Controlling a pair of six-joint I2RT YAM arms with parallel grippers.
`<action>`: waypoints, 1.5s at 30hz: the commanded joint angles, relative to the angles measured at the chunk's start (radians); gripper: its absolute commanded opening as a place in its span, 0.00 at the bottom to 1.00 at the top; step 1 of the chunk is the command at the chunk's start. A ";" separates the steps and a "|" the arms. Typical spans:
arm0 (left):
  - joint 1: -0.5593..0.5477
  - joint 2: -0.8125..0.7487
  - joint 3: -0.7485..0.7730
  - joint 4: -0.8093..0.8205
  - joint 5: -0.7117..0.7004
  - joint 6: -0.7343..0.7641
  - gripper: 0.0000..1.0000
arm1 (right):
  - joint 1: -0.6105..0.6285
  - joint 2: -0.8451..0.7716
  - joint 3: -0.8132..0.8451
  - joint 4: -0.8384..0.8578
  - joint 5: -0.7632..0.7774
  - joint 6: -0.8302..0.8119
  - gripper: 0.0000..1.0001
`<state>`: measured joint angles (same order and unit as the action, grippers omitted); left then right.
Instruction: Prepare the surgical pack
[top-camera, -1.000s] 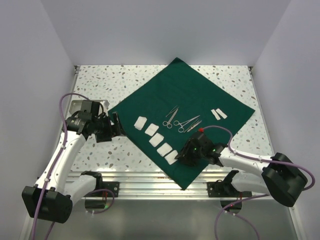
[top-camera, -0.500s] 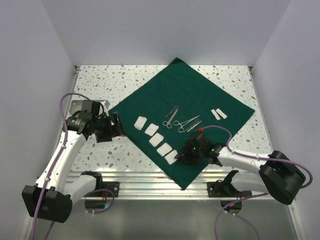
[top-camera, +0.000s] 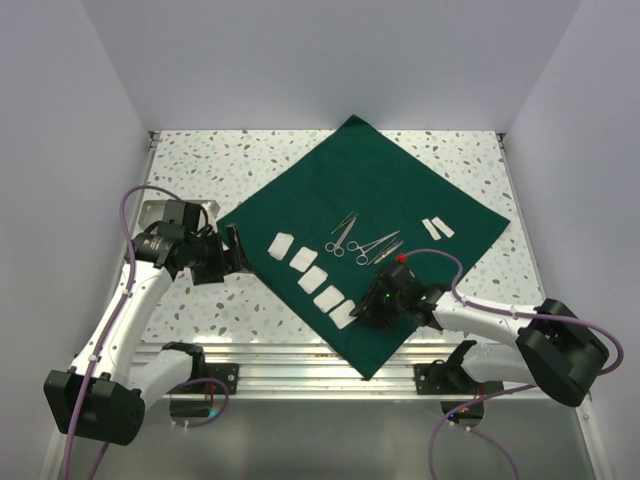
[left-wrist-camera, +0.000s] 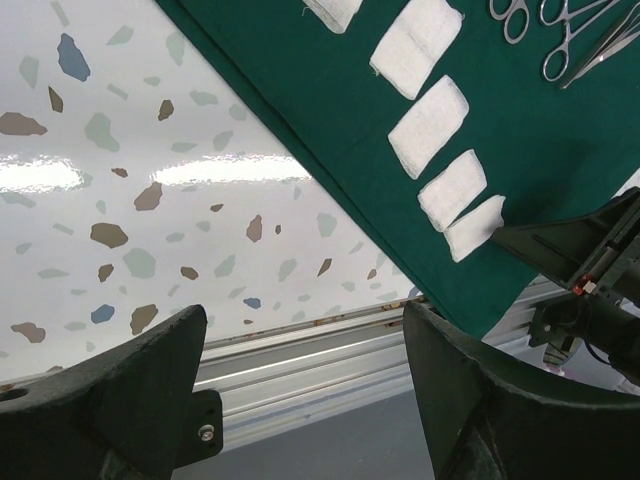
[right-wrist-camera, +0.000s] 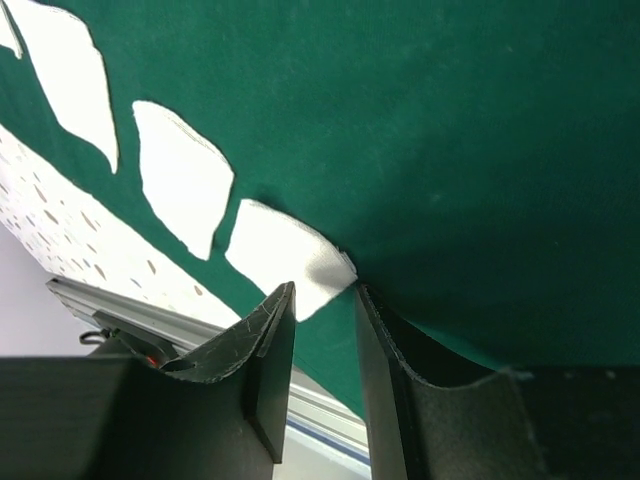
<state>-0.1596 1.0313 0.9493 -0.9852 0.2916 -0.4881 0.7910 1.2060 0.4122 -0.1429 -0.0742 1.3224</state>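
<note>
While the drape (top-camera: 400, 190) lies spread on the worktop (top-camera: 200, 160), the overhead view puts the right gripper (top-camera: 358, 311) at the nearest gauze square (top-camera: 341, 316). Left wrist: left gripper (left-wrist-camera: 305, 318) jaws wide apart, empty. Right wrist: jaws narrow astride that square's corner, grip unconfirmed; gauze pick-up appears in hand, next calling for a firm pinch and lift.

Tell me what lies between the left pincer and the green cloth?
Only bare speckled tabletop, shown in the left wrist view, separates the left pincer from the green cloth.
</note>
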 joint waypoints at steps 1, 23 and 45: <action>-0.006 -0.004 0.005 0.019 -0.002 0.023 0.83 | 0.001 0.033 0.054 -0.011 0.048 -0.029 0.34; -0.006 0.006 -0.006 0.033 0.006 0.014 0.83 | 0.001 -0.029 0.237 -0.149 -0.015 -0.150 0.00; -0.006 0.006 -0.017 0.031 -0.003 -0.017 0.83 | -0.052 0.208 0.174 0.363 -0.208 -0.009 0.00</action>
<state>-0.1596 1.0412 0.9340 -0.9787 0.2916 -0.4965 0.7517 1.4067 0.6113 0.0917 -0.2531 1.2987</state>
